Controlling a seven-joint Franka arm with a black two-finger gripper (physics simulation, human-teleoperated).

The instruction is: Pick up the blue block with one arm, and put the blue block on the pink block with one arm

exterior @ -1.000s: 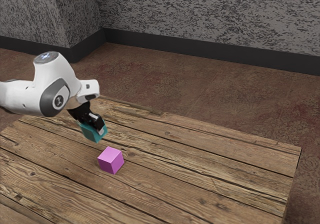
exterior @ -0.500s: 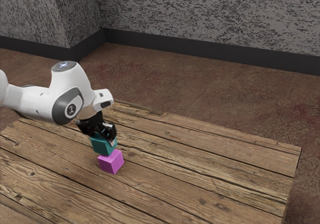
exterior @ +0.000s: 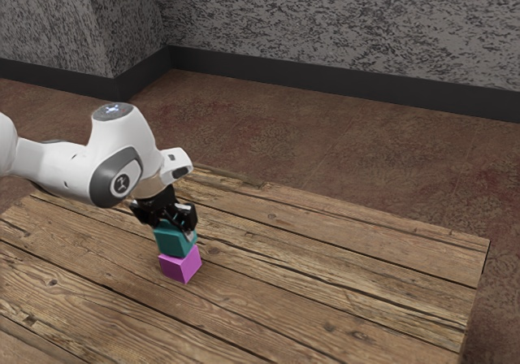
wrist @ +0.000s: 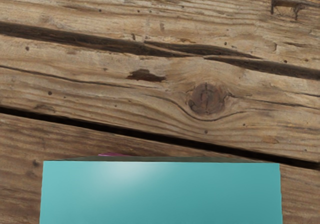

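Holding a small, glossy teal-blue block (exterior: 173,239) clamped between its black jaws, the white jointed robot arm (exterior: 89,167) has that cube directly above a matt pink cube-shaped block (exterior: 180,266), which sits on the rough brown plank worktop (exterior: 341,291). The stack is toward the worktop's end on the exterior view's left, set back from the far edge and well apart from the opposite end. The two cubes look to be touching or nearly so; whether a sliver of air remains between them cannot be told. The teal-blue block seems turned a little against the pink block and set slightly off its centre. In the wrist view only a thin pink strip (wrist: 114,154) peeks past one part of the teal face (wrist: 160,194), which suggests the same. By this judgement the placing step is close to done, with the release not yet made. The risks follow from that. If the jaws part while the upper cube is tilted or overhanging, it could rock and slide off onto the planks. Pressing lower could shove the pink block sideways. A finger that sticks or lifts crookedly could drag the upper cube away.
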